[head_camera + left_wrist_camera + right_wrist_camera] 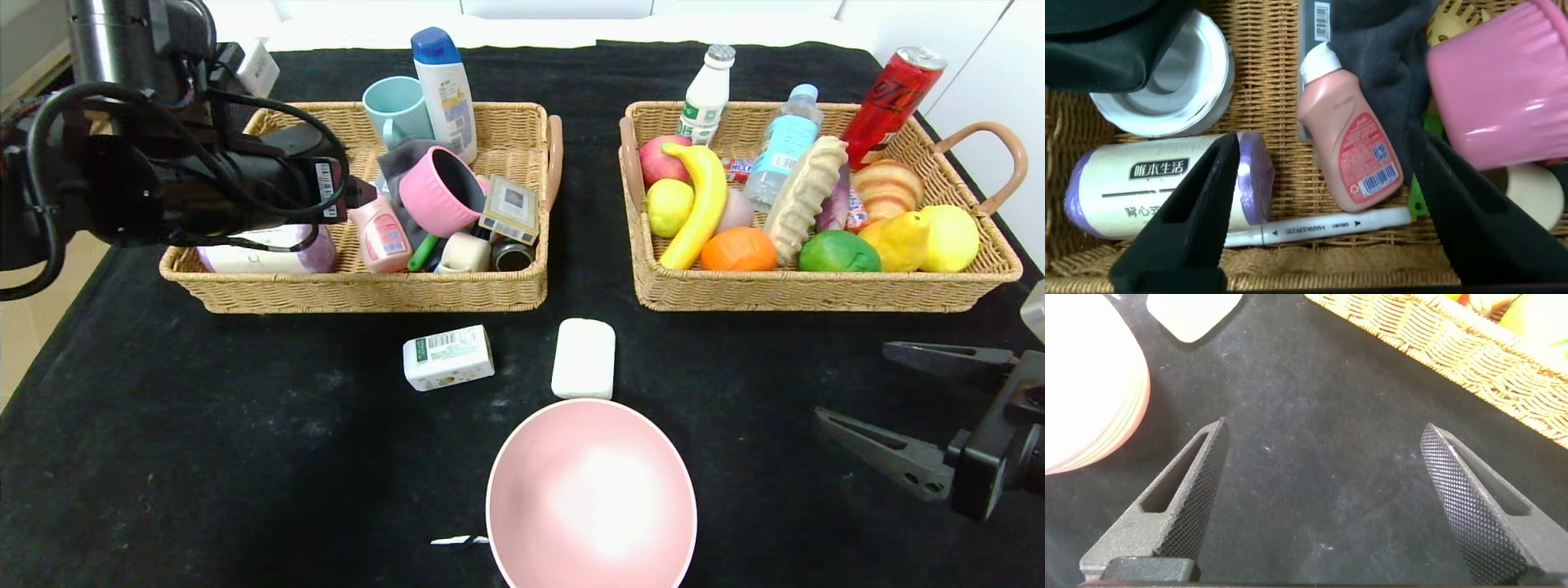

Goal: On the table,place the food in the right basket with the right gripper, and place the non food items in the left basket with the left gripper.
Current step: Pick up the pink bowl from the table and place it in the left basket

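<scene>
The big pink bowl [592, 490] stands at the table's front middle. The plain white bar [583, 358] lies just behind it, and the white box with green print [448, 357] to its left. The pink bottle [380, 237] and the white roll with purple end [269, 249] lie in the left basket [351, 296]. The orange fruit [738, 250] lies in the right basket [816, 292]. My left gripper [1323, 139] hangs open and empty over the bottle [1349, 135] and roll [1167, 184]. My right gripper [851, 382] is open and empty over bare cloth [1323, 426], right of the bowl [1086, 392].
The left basket also holds a teal mug [394, 104], a blue-capped bottle [445, 90], a pink cup [441, 192] and a white marker [1319, 229]. The right basket holds a banana [700, 200], drinks, a red can [890, 94] and other fruit. A white scrap [457, 540] lies near the front.
</scene>
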You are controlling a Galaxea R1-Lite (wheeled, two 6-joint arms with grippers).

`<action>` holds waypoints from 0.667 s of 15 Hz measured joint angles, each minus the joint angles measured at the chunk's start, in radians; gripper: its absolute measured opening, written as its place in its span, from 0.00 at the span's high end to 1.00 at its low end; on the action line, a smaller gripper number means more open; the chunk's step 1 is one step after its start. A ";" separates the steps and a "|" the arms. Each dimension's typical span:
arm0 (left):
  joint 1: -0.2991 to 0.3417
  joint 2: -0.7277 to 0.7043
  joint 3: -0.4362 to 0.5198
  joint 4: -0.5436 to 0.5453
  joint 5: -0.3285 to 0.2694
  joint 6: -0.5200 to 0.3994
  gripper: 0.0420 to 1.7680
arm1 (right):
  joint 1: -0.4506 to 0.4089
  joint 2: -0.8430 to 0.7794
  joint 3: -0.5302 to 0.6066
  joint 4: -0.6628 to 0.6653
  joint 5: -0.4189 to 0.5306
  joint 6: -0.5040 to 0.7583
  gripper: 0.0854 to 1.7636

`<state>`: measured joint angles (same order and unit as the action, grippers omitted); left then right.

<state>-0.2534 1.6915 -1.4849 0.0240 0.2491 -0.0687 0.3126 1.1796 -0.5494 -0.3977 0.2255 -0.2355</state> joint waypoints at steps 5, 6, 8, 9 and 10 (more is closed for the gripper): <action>-0.059 -0.130 0.117 0.073 -0.003 -0.007 0.10 | 0.000 0.001 0.001 0.000 0.000 0.000 0.03; -0.093 -0.161 0.139 0.101 0.000 -0.008 0.09 | 0.001 0.001 0.001 0.000 0.000 0.001 0.03; -0.168 -0.216 0.166 0.182 0.005 -0.013 0.08 | 0.002 0.003 0.003 0.000 0.000 0.001 0.03; -0.199 -0.239 0.180 0.204 0.006 -0.014 0.07 | 0.003 0.004 0.003 0.000 0.000 0.001 0.03; -0.217 -0.256 0.195 0.213 0.005 -0.014 0.07 | 0.004 0.005 0.003 0.000 0.000 0.000 0.03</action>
<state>-0.4709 1.4360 -1.2902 0.2370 0.2538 -0.0832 0.3168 1.1843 -0.5460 -0.3977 0.2255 -0.2351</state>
